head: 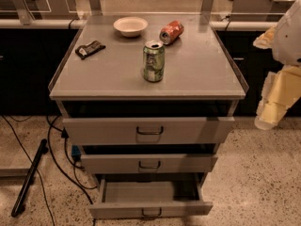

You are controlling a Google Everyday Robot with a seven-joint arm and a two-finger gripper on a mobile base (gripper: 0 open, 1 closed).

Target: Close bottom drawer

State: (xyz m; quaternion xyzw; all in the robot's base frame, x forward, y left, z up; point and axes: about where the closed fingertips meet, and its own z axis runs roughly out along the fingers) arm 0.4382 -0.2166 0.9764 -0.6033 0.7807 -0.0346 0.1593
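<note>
A big grey cabinet (117, 79) fills the middle of the frame. It has three drawers, and all three stick out. The top drawer (197, 130) is the tallest. The middle drawer (188, 164) sits under it. The bottom drawer (188, 209) is at the bottom edge of the frame. It is pulled out the most, and its front is the thinnest. It has a small dark handle (151, 213).

The robot arm (284, 32) hangs at the right edge of the frame, away from the cabinet. The gripper (267, 117) is at its low end, off to the right of the cabinet top but not touching it. It is spread open.

On top of the cabinet, a green can (154, 61) stands up in the middle. A red can (171, 32) lies on its side behind it. A white bowl (130, 26) is to the left of the red can. A dark packet (90, 49) lies near the left edge.

A black stick (29, 178) and cables (59, 161) lie on the floor at the lower left.
</note>
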